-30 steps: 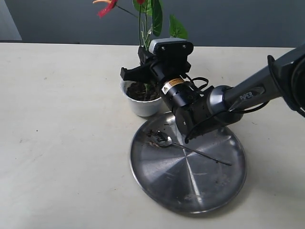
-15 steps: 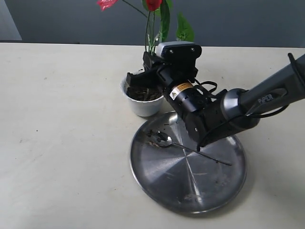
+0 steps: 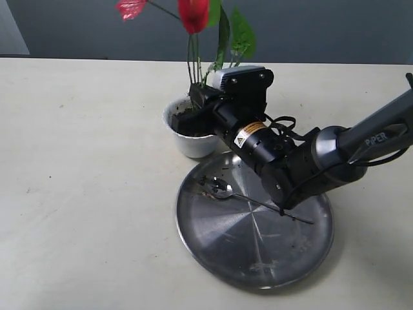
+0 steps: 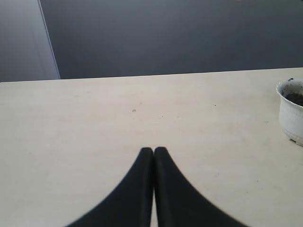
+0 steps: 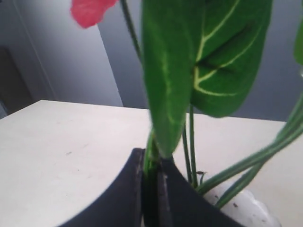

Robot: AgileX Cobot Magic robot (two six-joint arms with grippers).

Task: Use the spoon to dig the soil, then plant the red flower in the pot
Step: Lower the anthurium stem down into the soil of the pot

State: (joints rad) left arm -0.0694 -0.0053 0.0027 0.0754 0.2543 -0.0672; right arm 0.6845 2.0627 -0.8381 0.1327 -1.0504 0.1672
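The right gripper [image 5: 150, 163] pinches the red flower [image 5: 163, 85] stems between nearly closed fingers [image 5: 124, 189], above the pot [image 3: 187, 132]; the left gripper [image 4: 154, 150] is closed, empty.

You can read "PIPER" in white letters on the right arm's grey link [image 3: 377, 137], at about 3 o'clock. The yellow warning label [image 3: 248, 134] on its wrist is too small to read.
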